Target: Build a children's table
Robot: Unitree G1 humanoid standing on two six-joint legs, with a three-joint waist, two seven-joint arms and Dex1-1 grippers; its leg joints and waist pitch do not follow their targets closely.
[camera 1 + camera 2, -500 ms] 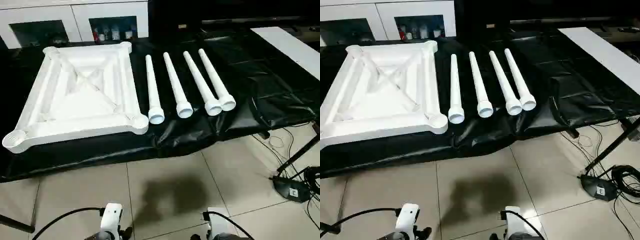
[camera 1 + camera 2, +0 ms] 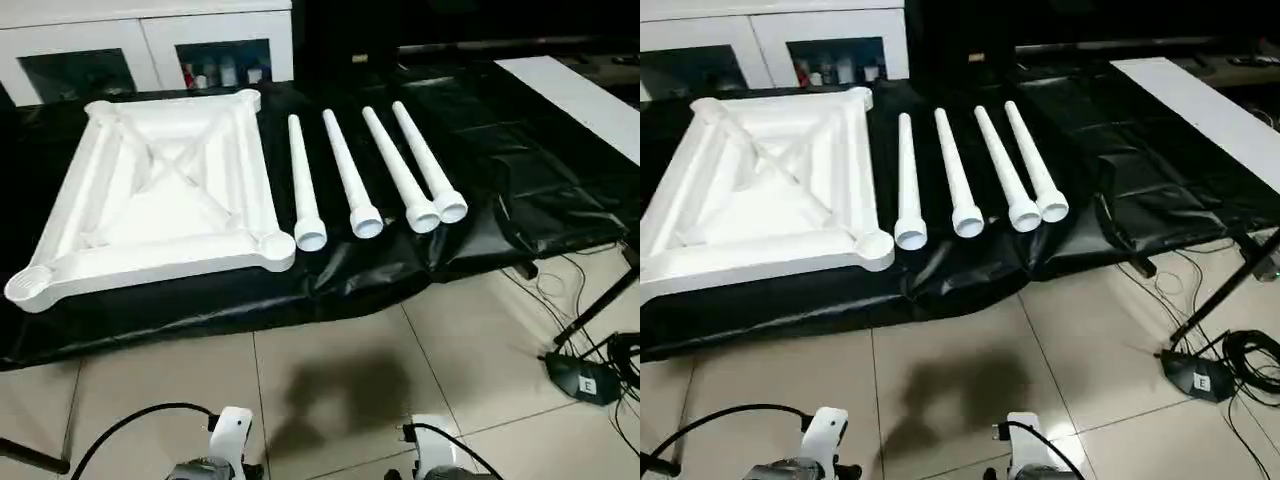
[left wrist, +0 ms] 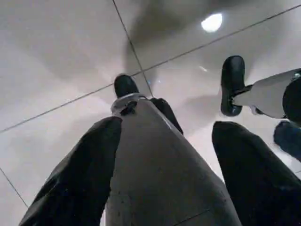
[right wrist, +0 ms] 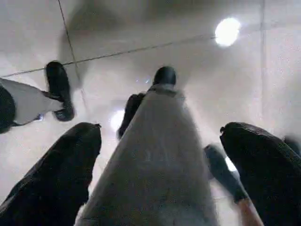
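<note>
The children's table lies in parts on a black sheet (image 2: 500,170). Its white top (image 2: 150,215) rests upside down at the left, ribbed X-braced underside up, with a round socket (image 2: 277,245) at each corner. To its right, several white tapered legs (image 2: 350,180) lie side by side, wide open ends toward me. Both arms hang low over the floor, well short of the parts. My left gripper (image 3: 169,125) is open and holds nothing, its black fingers (image 3: 80,174) wide apart above the tiles. My right gripper (image 4: 161,129) is open too, and empty.
A white cabinet (image 2: 150,40) with glass doors stands behind the sheet. A white board (image 2: 580,95) runs along the right. Cables and a black stand base (image 2: 585,380) lie on the tiled floor (image 2: 330,370) at the right. My own grey legs and black feet (image 3: 124,85) show below the grippers.
The head camera has shifted slightly, so the whole picture moved. The table top and legs lie where they were.
</note>
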